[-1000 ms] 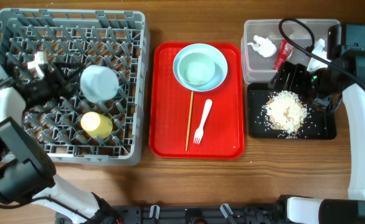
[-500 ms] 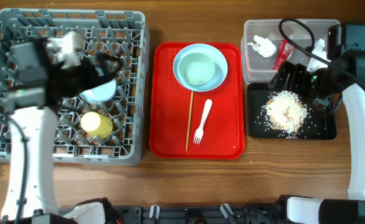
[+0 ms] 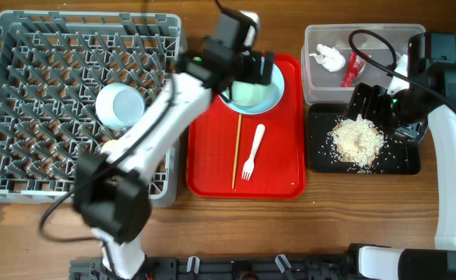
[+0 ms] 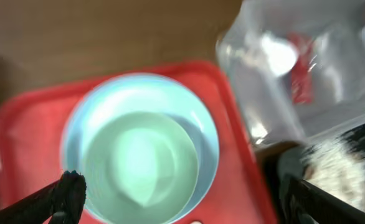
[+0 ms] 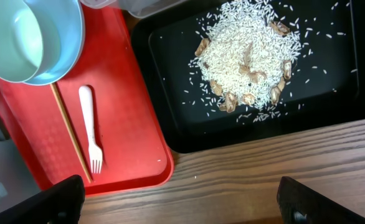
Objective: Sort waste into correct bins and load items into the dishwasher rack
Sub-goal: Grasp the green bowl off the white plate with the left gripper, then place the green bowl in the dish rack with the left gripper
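Note:
My left gripper point(image 3: 251, 68) point(image 4: 182, 199) is open and empty, hovering over a pale blue-green bowl point(image 3: 250, 84) point(image 4: 139, 155) with a paler piece nested inside it, on the red tray. A second bowl point(image 3: 119, 105) lies in the grey rack point(image 3: 26, 47). My left arm mostly hides the yellow cup. The fork point(image 3: 253, 152) point(image 5: 90, 134) and the stick point(image 3: 236, 152) point(image 5: 70, 140) lie on the tray. My right gripper point(image 3: 376, 105) point(image 5: 185, 202) is open and empty above the black tray point(image 3: 403, 163) of crumbs point(image 3: 356, 140) point(image 5: 248, 59). The tissue point(image 3: 329, 56) and the wrapper point(image 3: 356, 66) lie in the clear tub point(image 3: 321, 85).
The red tray point(image 3: 212, 171) lies between the rack and the bins. My left arm stretches diagonally from the front left across the rack's right side. A black cable loops over the tub. Wooden table runs along the front edge.
My left arm has swung right from the rack to over the bowl on the red tray, leaving the other bowl in the rack. The right arm has not moved.

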Motion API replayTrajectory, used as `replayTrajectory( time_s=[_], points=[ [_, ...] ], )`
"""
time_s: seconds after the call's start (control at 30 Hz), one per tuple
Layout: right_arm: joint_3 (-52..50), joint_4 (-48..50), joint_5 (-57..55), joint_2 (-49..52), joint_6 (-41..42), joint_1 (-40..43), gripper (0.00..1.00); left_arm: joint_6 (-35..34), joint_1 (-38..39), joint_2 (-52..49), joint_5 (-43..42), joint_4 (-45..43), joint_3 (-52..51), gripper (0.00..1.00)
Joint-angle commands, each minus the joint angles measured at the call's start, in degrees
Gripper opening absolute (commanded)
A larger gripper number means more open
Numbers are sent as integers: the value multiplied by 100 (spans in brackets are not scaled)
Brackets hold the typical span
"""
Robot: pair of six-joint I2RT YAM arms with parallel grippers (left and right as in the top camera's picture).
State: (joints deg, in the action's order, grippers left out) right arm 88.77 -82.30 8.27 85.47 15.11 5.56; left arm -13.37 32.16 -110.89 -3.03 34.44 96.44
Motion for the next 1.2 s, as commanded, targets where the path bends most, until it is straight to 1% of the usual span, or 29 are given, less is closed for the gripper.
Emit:
replayTrajectory(
  time_s=[0.0, 0.07, 0.1, 0.17, 0.2, 0.23, 0.3, 0.33, 0.37, 0.43, 0.47, 0.5, 0.6, 0.67, 0.73, 0.8, 0.87, 0.9, 0.97, 1.0, 1.1, 1.17],
  points=[
    [57, -4, -144, -20, 50, 13, 100, 138, 278, -704, 120, -111, 55, 100],
    [57, -7, -142, -20, 46, 13, 100, 140, 380, -1027, 122, -212, 55, 96],
    [57, -7, -142, -20, 44, 13, 100, 138, 411, -1139, 149, -225, 55, 92],
    [57, -7, -142, -20, 42, 13, 100, 136, 442, -1368, 273, -166, 52, 74],
    [57, -7, -142, -20, 44, 13, 100, 136, 442, -1462, 273, -118, 52, 69],
    [57, -4, -142, -20, 42, 13, 100, 136, 442, -1526, 273, -57, 52, 59],
    [57, -7, -142, -20, 28, 13, 100, 136, 442, -1545, 293, 31, 52, 34],
    [57, -7, -142, -20, 31, 13, 100, 136, 442, -1545, 339, 79, 52, 28],
    [57, -7, -142, -20, 26, 13, 100, 136, 442, -1545, 391, 138, 52, 27],
    [57, -7, -142, -20, 28, 13, 100, 136, 444, -1545, 616, 267, 52, 14],
    [57, -7, -142, -20, 28, 13, 100, 138, 442, -1545, 680, 295, 55, 6],
    [57, -9, -142, -20, 24, 13, 100, 136, 442, -1545, 678, 299, 55, 4],
    [57, -15, -142, -20, 2, 13, 100, 133, 442, -1467, 678, 310, 55, 4],
    [57, -28, -142, -20, 4, 13, 100, 133, 431, -1165, 678, 310, 66, 4],
    [57, -28, -142, -20, 2, 13, 100, 136, 234, -297, 627, 361, 76, 4],
    [57, -28, -142, -20, 4, 13, 100, 138, 20, 168, 470, 396, 76, 4],
    [57, -28, -142, -20, 2, 13, 100, 140, -474, 726, 79, 398, 76, 4],
    [57, -28, -142, -20, -2, 13, 100, 140, -1008, 997, -492, 396, 76, 4],
    [57, -26, -142, -20, -2, 13, 100, 140, -1639, 1073, -1484, 393, 76, 4],
    [57, -26, -142, -20, 0, 13, 100, 138, -2033, 1060, -2194, 393, 74, 4],
    [57, -24, -142, -20, 0, 13, 100, 138, -3099, 748, -4157, 341, 74, 4],
    [59, -24, -142, -20, 2, 13, 100, 136, -3567, 433, -5211, 258, 74, 4]
  ],
)
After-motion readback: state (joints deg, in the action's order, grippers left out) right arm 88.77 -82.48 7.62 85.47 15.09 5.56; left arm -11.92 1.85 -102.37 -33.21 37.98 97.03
